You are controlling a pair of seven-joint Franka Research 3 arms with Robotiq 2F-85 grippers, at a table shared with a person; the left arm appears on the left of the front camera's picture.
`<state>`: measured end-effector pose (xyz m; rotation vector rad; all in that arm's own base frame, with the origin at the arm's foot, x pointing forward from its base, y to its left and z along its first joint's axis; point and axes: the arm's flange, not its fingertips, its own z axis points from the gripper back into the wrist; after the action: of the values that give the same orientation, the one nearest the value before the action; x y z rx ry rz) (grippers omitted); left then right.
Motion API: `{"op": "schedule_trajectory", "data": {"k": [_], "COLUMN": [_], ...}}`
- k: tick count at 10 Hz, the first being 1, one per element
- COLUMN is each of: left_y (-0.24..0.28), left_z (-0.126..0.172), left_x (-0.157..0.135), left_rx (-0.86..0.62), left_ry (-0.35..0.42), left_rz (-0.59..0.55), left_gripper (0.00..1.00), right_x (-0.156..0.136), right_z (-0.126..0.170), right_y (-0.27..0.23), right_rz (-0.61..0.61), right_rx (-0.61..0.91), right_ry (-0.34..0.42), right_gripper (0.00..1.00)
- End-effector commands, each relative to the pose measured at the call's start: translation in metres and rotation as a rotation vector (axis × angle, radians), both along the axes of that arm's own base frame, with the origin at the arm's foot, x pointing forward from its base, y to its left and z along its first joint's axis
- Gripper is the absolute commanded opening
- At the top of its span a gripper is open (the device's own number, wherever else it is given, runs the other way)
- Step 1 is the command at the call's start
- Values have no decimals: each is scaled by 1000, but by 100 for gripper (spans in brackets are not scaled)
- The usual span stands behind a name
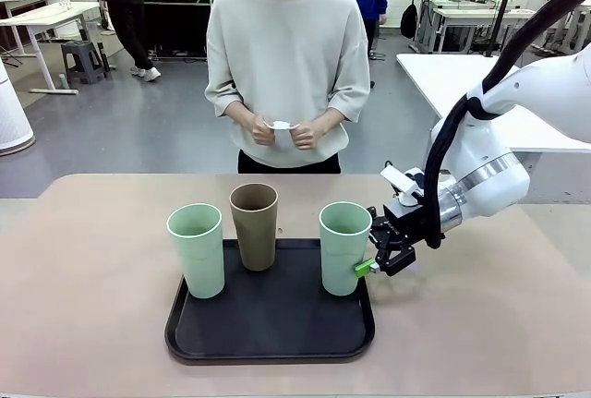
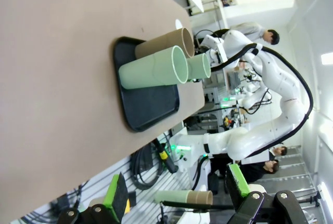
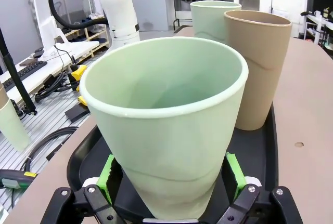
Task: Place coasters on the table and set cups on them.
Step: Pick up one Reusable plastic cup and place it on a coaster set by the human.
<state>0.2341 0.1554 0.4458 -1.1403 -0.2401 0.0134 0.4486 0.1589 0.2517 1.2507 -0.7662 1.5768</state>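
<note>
Three cups stand upright on a black tray (image 1: pixel 268 335) on the beige table (image 1: pixel 83 324): a mint cup (image 1: pixel 196 250) at the left, a brown cup (image 1: pixel 254 225) at the back and a mint cup (image 1: pixel 344 247) at the right. My right gripper (image 1: pixel 374 258) is open and straddles the lower half of the right mint cup (image 3: pixel 166 125), a green pad (image 3: pixel 110 174) close by each side of its wall. My left gripper (image 2: pixel 177 190) hangs open and empty off the table's left end, far from the cups. The person across the table holds a white coaster (image 1: pixel 282 129) in both hands.
The tray takes up the table's near middle, and bare tabletop lies to its left, to its right and behind it. The person stands at the far edge. A white-topped table (image 1: pixel 462 79) stands behind my right arm.
</note>
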Motion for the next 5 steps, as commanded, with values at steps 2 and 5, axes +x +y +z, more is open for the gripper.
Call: {"op": "schedule_trajectory", "data": {"k": [2,5], "left_y": [2,2], "left_z": [0,0], "left_x": [0,0], "left_rx": [-3,-3], "left_ry": [-11,-11], "left_rz": [7,7], "left_gripper": [100,100], "right_x": [7,6], "right_z": [-3,-3], "right_y": [15,20], "right_rz": [-7,23], "right_rx": [41,88], "right_ry": [3,21], "right_gripper": [100,100]}}
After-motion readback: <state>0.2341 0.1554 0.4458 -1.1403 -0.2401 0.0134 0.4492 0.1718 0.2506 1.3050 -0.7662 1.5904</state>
